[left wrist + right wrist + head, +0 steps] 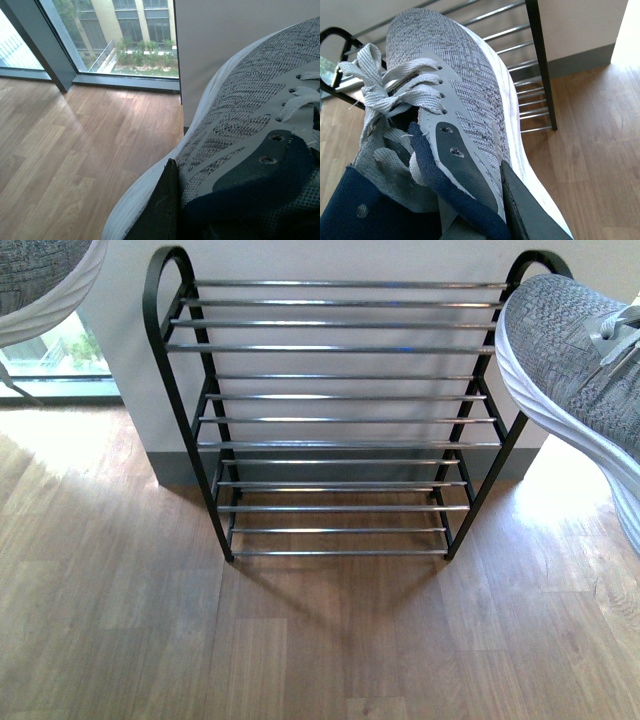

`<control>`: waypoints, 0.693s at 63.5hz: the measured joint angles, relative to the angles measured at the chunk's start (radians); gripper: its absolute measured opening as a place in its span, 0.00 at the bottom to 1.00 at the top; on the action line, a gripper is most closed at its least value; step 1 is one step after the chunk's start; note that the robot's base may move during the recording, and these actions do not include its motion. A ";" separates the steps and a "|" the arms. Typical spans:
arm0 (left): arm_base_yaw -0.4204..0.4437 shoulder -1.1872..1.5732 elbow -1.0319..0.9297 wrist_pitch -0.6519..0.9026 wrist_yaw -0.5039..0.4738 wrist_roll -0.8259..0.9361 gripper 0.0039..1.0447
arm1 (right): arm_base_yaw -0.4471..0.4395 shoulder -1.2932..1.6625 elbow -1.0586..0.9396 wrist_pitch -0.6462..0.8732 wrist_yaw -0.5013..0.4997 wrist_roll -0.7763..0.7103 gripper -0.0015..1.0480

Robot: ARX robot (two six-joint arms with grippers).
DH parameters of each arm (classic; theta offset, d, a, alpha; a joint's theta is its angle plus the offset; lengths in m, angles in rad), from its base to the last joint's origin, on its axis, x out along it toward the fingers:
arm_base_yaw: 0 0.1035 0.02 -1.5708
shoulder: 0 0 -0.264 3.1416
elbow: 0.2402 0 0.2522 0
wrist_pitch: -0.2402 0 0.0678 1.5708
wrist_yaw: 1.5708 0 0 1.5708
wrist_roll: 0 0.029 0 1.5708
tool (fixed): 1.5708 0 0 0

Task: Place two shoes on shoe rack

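The shoe rack [340, 348] stands against the wall, a black frame with four tiers of chrome bars. One grey knit sneaker [575, 350] hangs at the rack's upper right corner, its toe by the top tier. In the right wrist view my right gripper [485, 212] is shut on this sneaker [465, 85]; a dark finger [525, 210] presses its outer side, and the rack post [540, 65] is just beyond the white sole edge. The other grey sneaker [40, 280] hangs at the upper left, clear of the rack. My left gripper [200, 205] is shut on that sneaker [240, 105].
Wooden floor [320, 640] spreads in front of the rack. A white wall [340, 260] with a grey skirting [180, 468] runs behind it. A floor-length window [125, 35] with a dark frame [45, 45] lies to the left.
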 joint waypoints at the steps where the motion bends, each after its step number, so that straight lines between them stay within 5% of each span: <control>1: 0.000 0.000 0.000 0.000 -0.001 0.000 0.01 | 0.000 0.000 0.000 0.000 0.000 0.000 0.01; 44: 0.000 0.000 0.000 0.000 0.000 0.000 0.01 | 0.000 0.000 0.000 0.000 -0.001 0.000 0.01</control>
